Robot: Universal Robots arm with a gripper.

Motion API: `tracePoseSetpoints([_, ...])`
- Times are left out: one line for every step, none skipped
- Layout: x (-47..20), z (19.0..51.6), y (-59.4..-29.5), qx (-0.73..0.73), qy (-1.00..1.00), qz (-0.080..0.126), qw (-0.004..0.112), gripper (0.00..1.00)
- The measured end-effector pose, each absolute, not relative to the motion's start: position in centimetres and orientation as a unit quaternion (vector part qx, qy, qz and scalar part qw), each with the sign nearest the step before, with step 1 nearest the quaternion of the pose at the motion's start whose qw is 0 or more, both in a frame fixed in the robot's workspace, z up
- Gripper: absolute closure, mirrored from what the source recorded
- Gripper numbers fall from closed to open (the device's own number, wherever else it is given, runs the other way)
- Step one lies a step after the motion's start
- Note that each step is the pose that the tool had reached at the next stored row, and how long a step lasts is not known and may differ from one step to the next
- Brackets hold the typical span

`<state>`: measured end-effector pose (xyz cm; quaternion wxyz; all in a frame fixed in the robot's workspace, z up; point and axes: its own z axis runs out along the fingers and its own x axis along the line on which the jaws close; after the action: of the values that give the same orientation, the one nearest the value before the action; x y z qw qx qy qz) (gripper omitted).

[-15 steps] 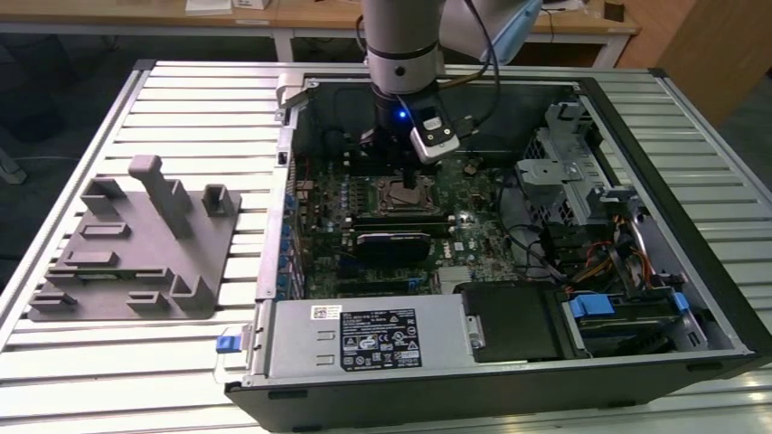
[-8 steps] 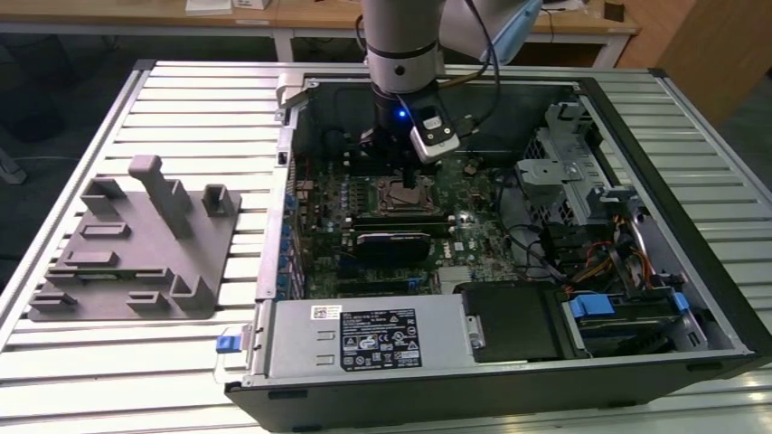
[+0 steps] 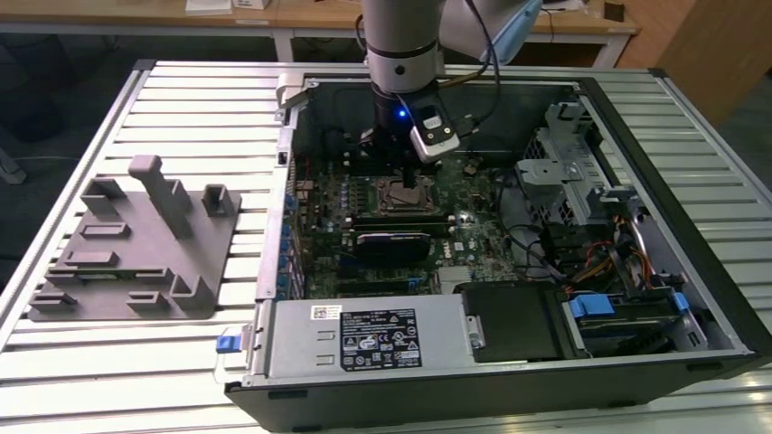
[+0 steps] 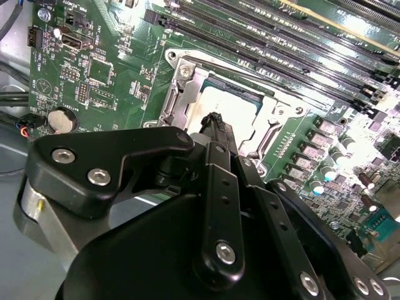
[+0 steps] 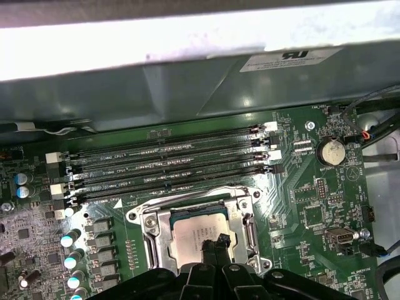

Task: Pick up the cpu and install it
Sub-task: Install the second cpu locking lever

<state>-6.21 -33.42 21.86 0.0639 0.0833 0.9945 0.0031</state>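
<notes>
The cpu (image 5: 190, 230), a small square chip with a pale silver top, lies flat inside the metal socket frame (image 5: 149, 220) on the green motherboard. In the second wrist view the cpu (image 4: 232, 103) shows beyond the black finger links. My gripper (image 5: 216, 241) points straight down over the chip's middle with its thin fingertips (image 4: 214, 120) drawn together, at or just above the chip's top; whether they touch it I cannot tell. In the exterior view the gripper (image 3: 410, 183) hangs inside the open computer case above the socket (image 3: 399, 194).
Several black memory slots (image 5: 169, 167) run beside the socket, and a coin battery (image 5: 331, 151) sits near it. A grey fixture (image 3: 133, 253) stands on the slatted table at the exterior view's left. The power supply (image 3: 362, 336), drive cages (image 3: 567, 172) and cables crowd the case.
</notes>
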Motion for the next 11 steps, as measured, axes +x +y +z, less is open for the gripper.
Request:
tracePoseSetpoints([-6.21, 21.86, -33.43, 0.083, 0.994, 0.003, 0.064, 0.89])
tracePoseSetpoints([-6.21, 21.86, -33.43, 0.083, 0.994, 0.003, 0.064, 0.89])
tracePoseSetpoints([-6.21, 21.89, -33.43, 0.083, 0.994, 0.003, 0.064, 0.89])
tracePoseSetpoints([-6.22, 21.95, -33.43, 0.083, 0.994, 0.003, 0.064, 0.89])
tracePoseSetpoints([-6.21, 22.0, -33.43, 0.083, 0.994, 0.003, 0.064, 0.89])
tracePoseSetpoints([-6.21, 22.09, -33.43, 0.083, 0.994, 0.003, 0.064, 0.89])
tracePoseSetpoints([-6.21, 22.21, -33.43, 0.083, 0.994, 0.003, 0.064, 0.89])
tracePoseSetpoints([-6.21, 22.34, -33.43, 0.083, 0.994, 0.003, 0.064, 0.89])
tracePoseSetpoints([-6.21, 22.47, -33.42, 0.083, 0.994, 0.003, 0.064, 0.89])
tracePoseSetpoints([-6.21, 22.6, -33.43, 0.083, 0.994, 0.003, 0.064, 0.89])
tracePoseSetpoints([-6.21, 22.67, -33.43, 0.083, 0.994, 0.003, 0.064, 0.89])
